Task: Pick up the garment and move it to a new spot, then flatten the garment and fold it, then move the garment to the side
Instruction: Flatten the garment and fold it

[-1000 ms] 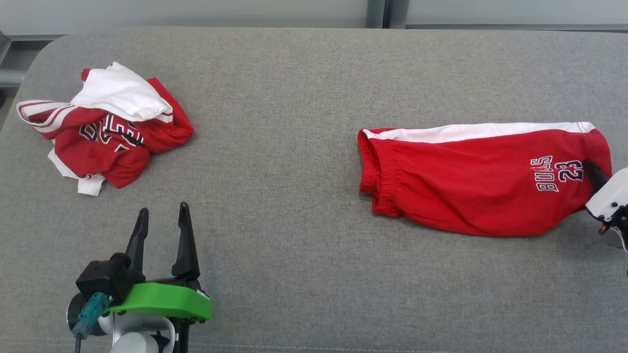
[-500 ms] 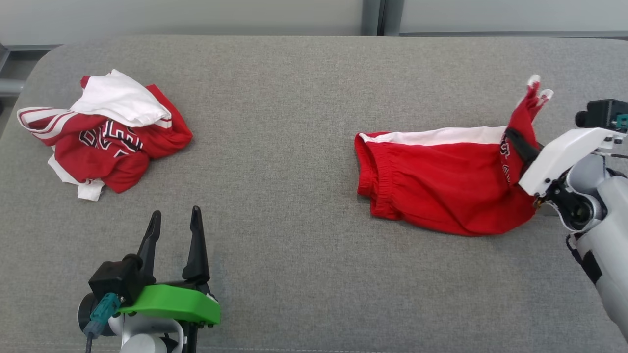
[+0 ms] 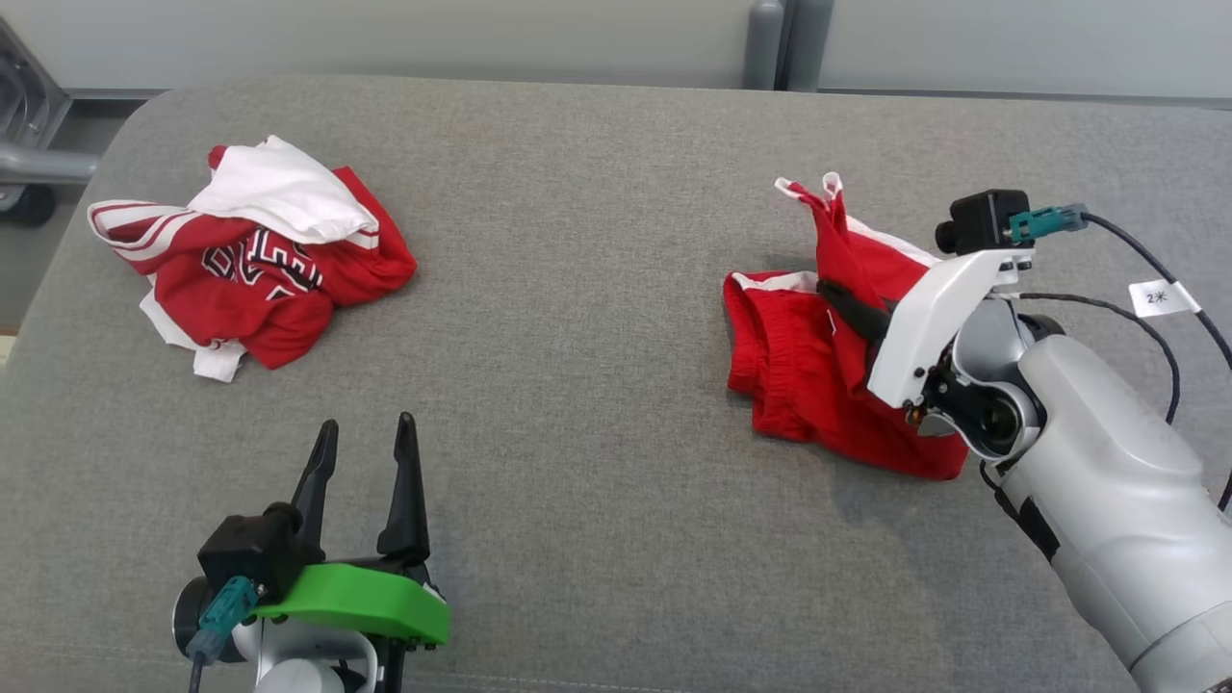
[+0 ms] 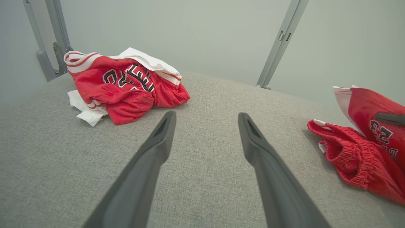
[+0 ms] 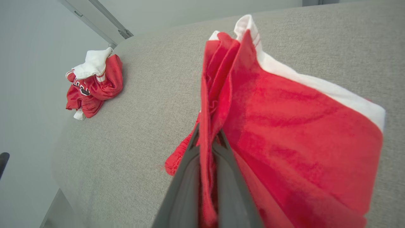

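- Red shorts (image 3: 789, 371) lie on the right part of the grey pad (image 3: 577, 337) — waistband end down on the pad, hem end raised off it.
- The right gripper (image 3: 835, 294) is clenched on that hem end. In the right wrist view, bunched red cloth is pinched between its two fingers, and the white side stripe falls away to one side.
- The left gripper (image 3: 367, 421) sits low and near the front edge, well apart from the shorts. Its fingers are spread wide with nothing between them.
- A crumpled red-and-white jersey (image 3: 260, 274) lies at the far left, touched by neither arm. I take the shorts to be the garment in hand.
- Done, as far as I can judge: the shorts are on an open stretch of pad, and the part that is down lies fairly flat, so the first move and the flattening look finished.
- In hand: the fold — the hem is held up over the body of the shorts, on the waistband's side.
- Left to do: lay the hem down on the waistband end, let go, check that the halves lie even, then carry the folded shorts to the side.
- I would put the task at roughly past the middle.
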### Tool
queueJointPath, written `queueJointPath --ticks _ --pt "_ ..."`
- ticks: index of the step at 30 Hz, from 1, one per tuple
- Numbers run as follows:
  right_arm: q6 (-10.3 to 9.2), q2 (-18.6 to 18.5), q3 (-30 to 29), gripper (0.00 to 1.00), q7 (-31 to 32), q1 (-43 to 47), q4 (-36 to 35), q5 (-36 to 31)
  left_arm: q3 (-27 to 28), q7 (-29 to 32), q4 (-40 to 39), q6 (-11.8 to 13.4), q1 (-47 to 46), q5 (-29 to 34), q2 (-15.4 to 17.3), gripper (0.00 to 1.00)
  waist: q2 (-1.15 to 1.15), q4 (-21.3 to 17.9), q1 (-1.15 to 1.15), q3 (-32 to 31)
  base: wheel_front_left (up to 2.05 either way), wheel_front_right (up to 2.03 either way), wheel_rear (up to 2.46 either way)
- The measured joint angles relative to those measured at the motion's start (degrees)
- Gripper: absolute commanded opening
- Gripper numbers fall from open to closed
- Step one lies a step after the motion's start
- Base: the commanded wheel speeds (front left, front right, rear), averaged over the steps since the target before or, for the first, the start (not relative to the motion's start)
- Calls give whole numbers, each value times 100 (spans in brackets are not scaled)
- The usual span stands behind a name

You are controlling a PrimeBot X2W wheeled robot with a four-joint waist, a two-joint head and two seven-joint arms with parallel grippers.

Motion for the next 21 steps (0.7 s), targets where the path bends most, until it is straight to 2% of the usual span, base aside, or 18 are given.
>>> queueJointPath --ticks 11,12,13,14,15,16,17,18,19,21 --pt "-11 119 203 0 311 -16 567 -156 -97 0 114 0 -5 -159 -2 100 0 334 0 -25 0 0 0" --pt "-14 126 258 7 342 -30 610 -223 -97 0 130 0 -5 -159 -2 100 0 360 0 -28 0 0 0" --pt "-15 140 301 19 358 -46 647 -280 -96 0 143 0 -5 -159 -2 100 0 383 0 -34 0 0 0" --pt "-16 155 352 37 364 -74 675 -322 -91 0 146 0 -4 -160 -3 100 0 401 0 -42 0 0 0" --pt "-16 177 403 49 387 -107 680 -369 -80 0 146 0 -4 -170 -3 100 0 411 0 -51 0 0 0" --pt "-15 212 450 68 388 -146 681 -411 -69 0 146 0 -4 -197 -3 100 0 418 0 -59 0 0 0" --pt "-15 250 500 68 388 -188 683 -449 -54 0 151 0 -4 -202 -3 100 0 419 0 -67 0 0 0" --pt "-14 283 578 87 389 -231 682 -501 -32 0 156 0 -4 -203 -4 100 0 416 0 -78 0 0 0" --pt "-10 309 653 98 398 -263 677 -572 -14 0 160 0 -4 -205 -4 100 0 408 0 -93 0 0 0" --pt "-8 319 813 100 396 -321 653 -736 -2 0 172 0 -3 -207 -4 100 0 387 0 -126 0 0 0"
